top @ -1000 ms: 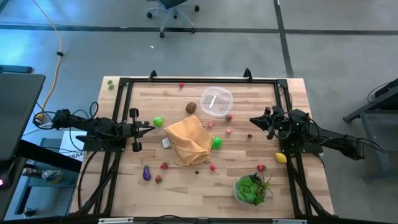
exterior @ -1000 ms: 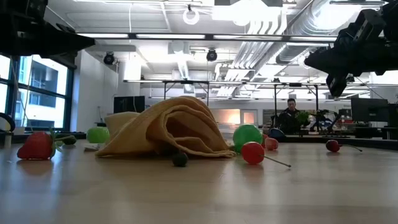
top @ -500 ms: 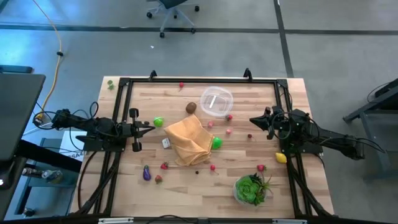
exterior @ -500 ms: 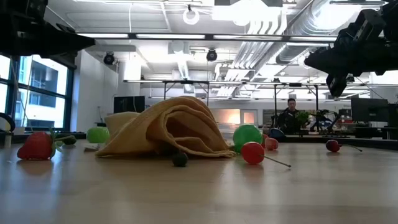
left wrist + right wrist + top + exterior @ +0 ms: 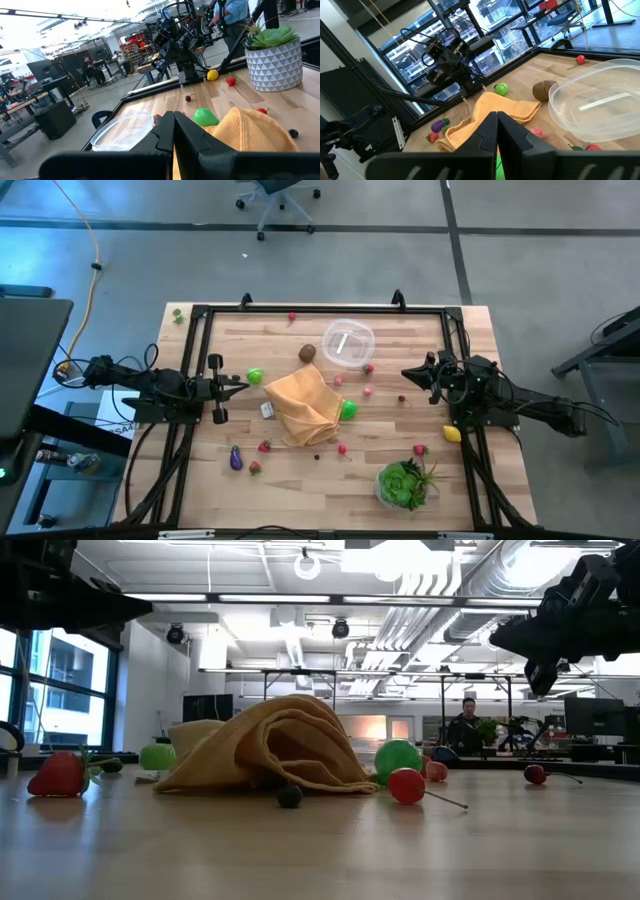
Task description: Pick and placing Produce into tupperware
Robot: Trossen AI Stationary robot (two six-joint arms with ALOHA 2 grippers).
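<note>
The tupperware (image 5: pixel 348 343) is a round, clear plastic tub with a whitish rim, standing empty on the pale wooden plank surface (image 5: pixel 460 480). It lies ahead of the right jaws (image 5: pixel 407 373), off to one side and apart from them. Those jaws are pressed together, holding nothing. The left jaws (image 5: pixel 243 386) are likewise closed and empty, with a smooth green lime (image 5: pixel 255 376) just beside their tips. Between the two arms sits a crumpled orange-tan cloth (image 5: pixel 305 406), soft and folded; a second lime (image 5: pixel 348 409) touches its edge, partly tucked under. Small red berries (image 5: pixel 368 391) dot the surface near the right jaws. A fuzzy brown kiwi (image 5: pixel 307 353) rests beside the tub.
</note>
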